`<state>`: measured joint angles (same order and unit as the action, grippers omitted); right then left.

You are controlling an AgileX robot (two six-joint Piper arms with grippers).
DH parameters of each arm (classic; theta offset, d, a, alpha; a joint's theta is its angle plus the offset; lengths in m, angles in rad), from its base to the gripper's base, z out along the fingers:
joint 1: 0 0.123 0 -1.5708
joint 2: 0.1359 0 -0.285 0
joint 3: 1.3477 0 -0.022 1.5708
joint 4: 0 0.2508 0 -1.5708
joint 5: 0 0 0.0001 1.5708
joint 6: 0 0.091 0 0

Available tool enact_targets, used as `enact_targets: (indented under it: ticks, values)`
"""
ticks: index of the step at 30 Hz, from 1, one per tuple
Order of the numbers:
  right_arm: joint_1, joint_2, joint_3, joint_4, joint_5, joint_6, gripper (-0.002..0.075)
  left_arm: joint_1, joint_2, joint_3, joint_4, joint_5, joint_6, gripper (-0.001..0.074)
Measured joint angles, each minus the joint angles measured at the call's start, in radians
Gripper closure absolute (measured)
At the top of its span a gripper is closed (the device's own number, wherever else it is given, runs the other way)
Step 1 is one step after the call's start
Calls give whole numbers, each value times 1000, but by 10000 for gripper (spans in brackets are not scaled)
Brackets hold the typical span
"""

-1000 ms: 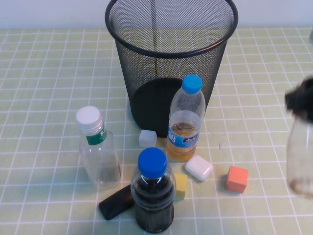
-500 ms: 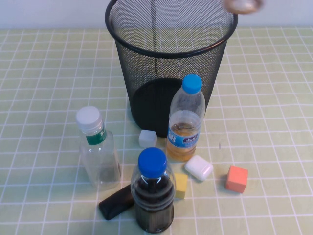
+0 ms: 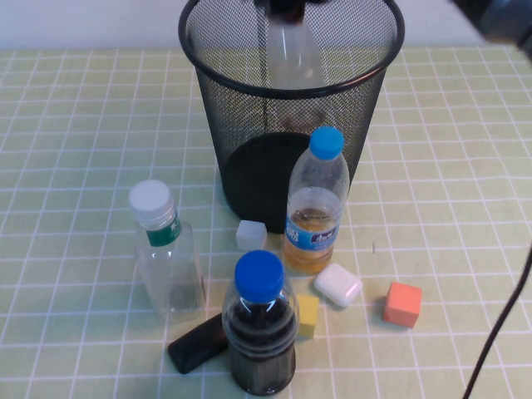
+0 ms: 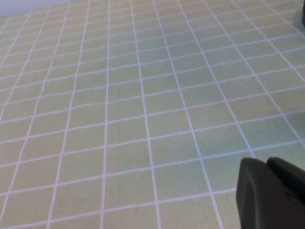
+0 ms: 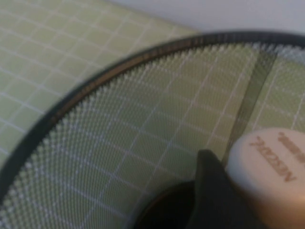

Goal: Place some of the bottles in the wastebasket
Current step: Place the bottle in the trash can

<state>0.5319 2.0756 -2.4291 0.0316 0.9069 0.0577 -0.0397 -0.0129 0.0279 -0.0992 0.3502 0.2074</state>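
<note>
Right gripper (image 5: 224, 186): jaws narrow, clamped at the white cap (image 5: 271, 162) of the short clear bottle (image 3: 291, 50), dark finger (image 5: 209, 200) pressed against the cap's side. In the high view that bottle hangs upright inside the mouth of the wastebasket (image 3: 199, 58), body below the rim, neck at the top edge of the picture. Whether it touches the mesh: can't tell. Right arm only shows as a dark blur at far right, with a cable running down the right edge.

Left gripper (image 4: 271, 195): jaws shut, empty, dark fingertips together over bare green-grid counter (image 4: 119, 95), nothing else near it. Not visible in the high view.

Wastebasket stands upright at the far middle of the counter.

Second task bottle, the green-label bottle (image 3: 166, 258), stands upright near left, well apart from the basket, white cap on.

Others:
- tall blue-capped bottle (image 3: 316, 208) upright just in front of the basket, amber liquid low in it
- dark-liquid bottle (image 3: 259, 332) upright at the near edge, middle
- black block (image 3: 195, 345) lying just left of the dark-liquid bottle's base
- white cube (image 3: 251, 234) between the green-label bottle and the tall one
- yellow cube (image 3: 307, 314) just right of the dark-liquid bottle
- white case (image 3: 337, 284) just right of the tall bottle's base
- orange cube (image 3: 402, 303) right of the case, apart from it
</note>
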Motion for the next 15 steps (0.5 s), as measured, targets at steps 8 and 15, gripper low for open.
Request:
enact_targets:
  ticks: [8,15]
  values:
    - [0,38,0,-32,58,3,343,0,0,0,0,0,0,739]
    - [0,-13,0,-48,138,19,282,0,0,0,0,0,0,739]
